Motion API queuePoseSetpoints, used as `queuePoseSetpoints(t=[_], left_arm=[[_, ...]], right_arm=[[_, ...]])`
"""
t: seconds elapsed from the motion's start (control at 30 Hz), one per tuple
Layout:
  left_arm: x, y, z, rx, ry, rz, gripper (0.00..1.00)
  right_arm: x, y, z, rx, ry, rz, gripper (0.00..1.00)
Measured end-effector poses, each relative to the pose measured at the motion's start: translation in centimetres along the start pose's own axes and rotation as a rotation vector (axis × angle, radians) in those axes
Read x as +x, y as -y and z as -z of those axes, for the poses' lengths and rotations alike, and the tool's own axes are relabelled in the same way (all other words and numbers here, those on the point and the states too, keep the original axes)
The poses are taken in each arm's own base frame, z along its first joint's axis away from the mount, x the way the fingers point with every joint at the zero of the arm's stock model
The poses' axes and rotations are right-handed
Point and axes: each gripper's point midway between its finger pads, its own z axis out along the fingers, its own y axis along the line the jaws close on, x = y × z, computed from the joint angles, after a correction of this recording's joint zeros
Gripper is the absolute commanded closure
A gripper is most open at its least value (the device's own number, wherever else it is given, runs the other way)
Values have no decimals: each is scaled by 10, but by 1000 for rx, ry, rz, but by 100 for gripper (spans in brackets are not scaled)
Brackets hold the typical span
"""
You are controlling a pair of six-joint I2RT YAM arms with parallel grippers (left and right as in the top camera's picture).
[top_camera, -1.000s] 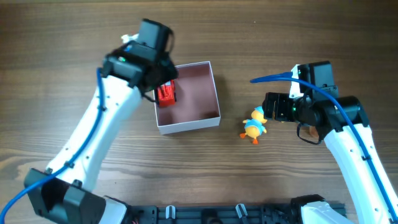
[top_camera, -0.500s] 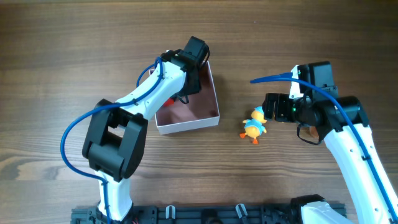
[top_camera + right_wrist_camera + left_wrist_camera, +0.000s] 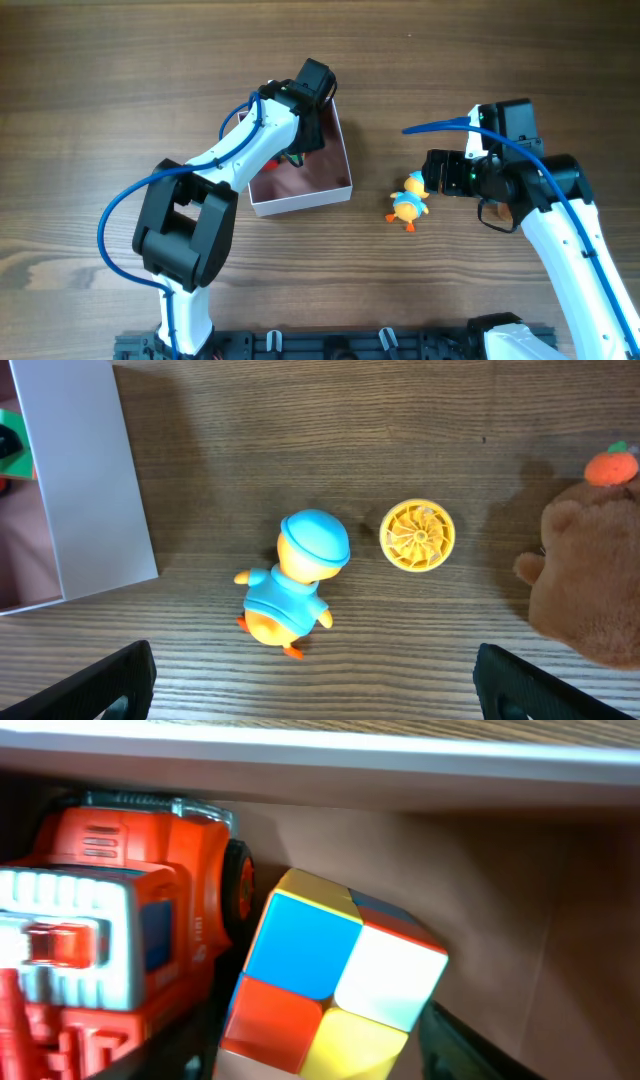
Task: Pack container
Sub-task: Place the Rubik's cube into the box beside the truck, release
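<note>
Two fingers of my right claw [image 3: 315,698] stand wide apart at the bottom corners of its wrist view, holding and touching nothing. Just ahead of the gap lies a yellow duck toy [image 3: 290,588] in a blue cap and shirt. A little beyond it to the right is a yellow ribbed disc [image 3: 417,535], and farther right a brown plush [image 3: 588,585] with something orange on top. Ahead and far left is the container [image 3: 85,480], its white wall facing that claw. My left claw [image 3: 315,1058] is down inside it. A coloured cube [image 3: 335,980] sits between its fingers, whose dark tips barely show, so I cannot tell whether they press it. Just left of the cube is a red toy truck [image 3: 120,940], and beyond both runs the container's wall
</note>
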Motion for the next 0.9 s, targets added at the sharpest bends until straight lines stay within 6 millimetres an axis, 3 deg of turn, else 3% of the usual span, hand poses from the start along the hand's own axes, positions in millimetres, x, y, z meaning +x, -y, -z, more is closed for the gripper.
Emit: queuePoseSetpoints(t=[0.1, 0.27, 0.4, 0.43, 0.5, 0.57, 0.67, 0.77, 0.9], left_arm=[[1, 3, 3, -4, 12, -102, 44], [-1, 19, 40, -7, 128, -310, 40], [-3, 18, 47, -20, 149, -354, 40], [-3, 17, 48, -23, 150, -358, 45], [-3, 17, 48, -23, 151, -364, 65], [0, 21, 47, -1, 137, -378, 77], [28, 44, 49, 126, 39, -460, 96], [57, 58, 53, 222, -58, -544, 96], [67, 61, 55, 264, -96, -622, 96]], right_arm=[[0, 0, 0, 0, 0, 0, 0], [0, 0, 0, 0, 0, 0, 0], [0, 0, 0, 0, 0, 0, 0], [0, 0, 0, 0, 0, 0, 0], [0, 0, 0, 0, 0, 0, 0], [0, 0, 0, 0, 0, 0, 0], [1, 0, 0, 1, -3, 0, 0], [1, 0, 0, 1, -3, 0, 0], [1, 0, 0, 1, -4, 0, 0]])
